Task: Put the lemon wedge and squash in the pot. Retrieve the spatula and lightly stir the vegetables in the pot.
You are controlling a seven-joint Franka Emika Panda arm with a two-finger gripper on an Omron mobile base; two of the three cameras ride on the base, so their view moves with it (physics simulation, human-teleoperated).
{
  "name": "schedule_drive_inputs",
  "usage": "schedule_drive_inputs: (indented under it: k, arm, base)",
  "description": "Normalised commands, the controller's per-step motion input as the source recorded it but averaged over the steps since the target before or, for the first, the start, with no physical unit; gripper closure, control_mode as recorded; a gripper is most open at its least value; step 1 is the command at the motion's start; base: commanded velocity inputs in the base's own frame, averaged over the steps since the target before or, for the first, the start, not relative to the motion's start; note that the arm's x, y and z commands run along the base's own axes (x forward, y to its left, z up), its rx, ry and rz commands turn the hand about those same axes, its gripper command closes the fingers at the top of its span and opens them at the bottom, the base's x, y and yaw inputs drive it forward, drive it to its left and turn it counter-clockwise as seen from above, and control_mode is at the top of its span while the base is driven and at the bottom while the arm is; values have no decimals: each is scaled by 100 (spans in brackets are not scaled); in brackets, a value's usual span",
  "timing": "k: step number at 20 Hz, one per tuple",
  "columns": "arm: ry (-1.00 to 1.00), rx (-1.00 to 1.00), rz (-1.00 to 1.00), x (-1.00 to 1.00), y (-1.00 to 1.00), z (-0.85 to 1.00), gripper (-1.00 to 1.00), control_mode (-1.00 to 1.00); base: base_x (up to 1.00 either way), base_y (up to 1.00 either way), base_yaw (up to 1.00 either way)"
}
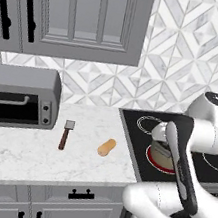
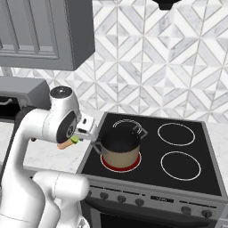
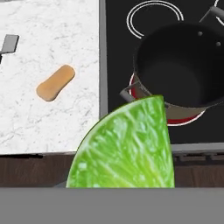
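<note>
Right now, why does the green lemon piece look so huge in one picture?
In the hand view the lemon wedge sits right against the camera, so it looms large and hides the claw; in the right base view it is a tiny green speck beside the pot.

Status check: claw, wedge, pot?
Claw shut on wedge, short of pot. Pot bare inside. Squash and spatula on counter. Nothing in the way.
</note>
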Motion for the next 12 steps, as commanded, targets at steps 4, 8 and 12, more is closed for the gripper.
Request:
schedule_drive_inputs:
  k: [4, 8, 12]
  arm:
    - [1, 0, -6, 75, -52, 1, 100, -100]
    - [0, -5, -7, 65, -55, -41, 100, -100]
    - [0, -9, -5, 52, -50, -76, 100, -100]
  base:
    - [0, 0, 0]
    - [0, 0, 0]
    - [0, 0, 0]
